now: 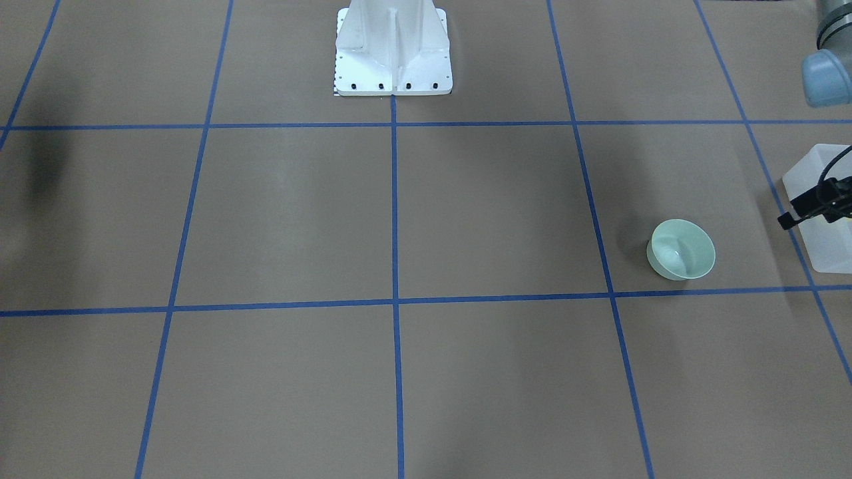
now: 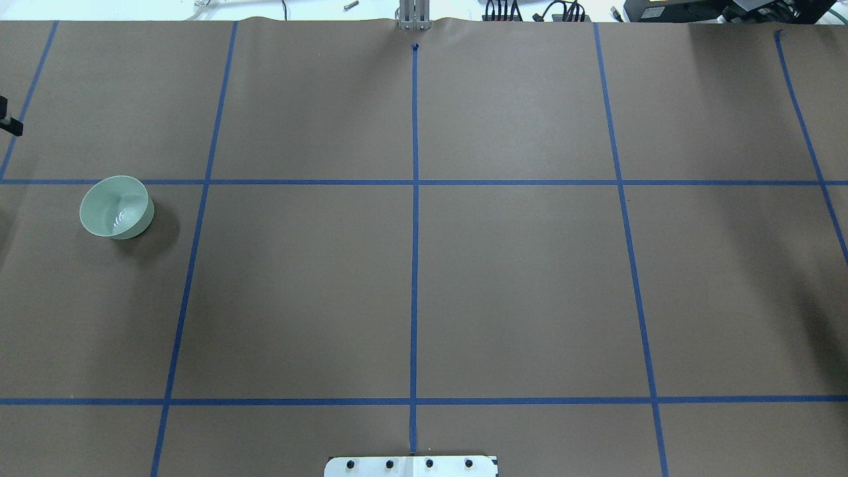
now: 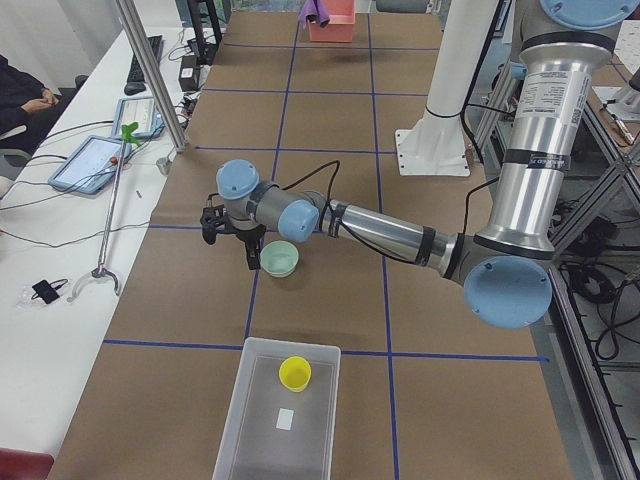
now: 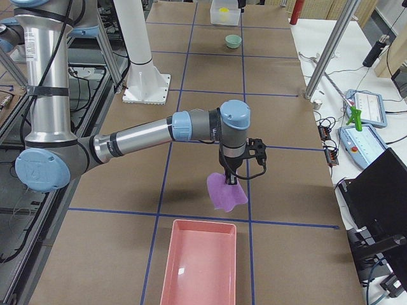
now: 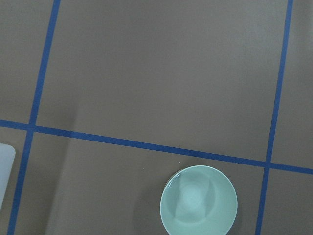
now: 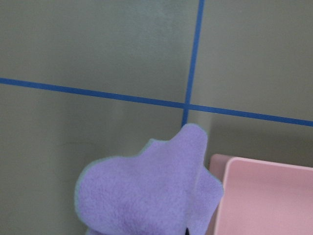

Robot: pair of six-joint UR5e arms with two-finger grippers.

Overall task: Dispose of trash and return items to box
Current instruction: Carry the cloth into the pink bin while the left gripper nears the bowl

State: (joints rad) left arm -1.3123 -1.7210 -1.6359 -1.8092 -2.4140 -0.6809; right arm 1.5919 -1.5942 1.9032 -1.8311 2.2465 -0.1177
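Sitting upright, the bowl [image 3: 281, 259] stands near the box [image 3: 262, 400], not touching.

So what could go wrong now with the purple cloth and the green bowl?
The cloth hangs beside the tray, not over it; dropped now, it could land on the table. The bowl is round and smooth, so it might slip when grabbed. The cup already sits in the box, so the bowl could bump it going in.

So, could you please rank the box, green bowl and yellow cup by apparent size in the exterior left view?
Largest: the box.
Then the green bowl and yellow cup, nearly alike; the cup is nearer the camera, so unranked.
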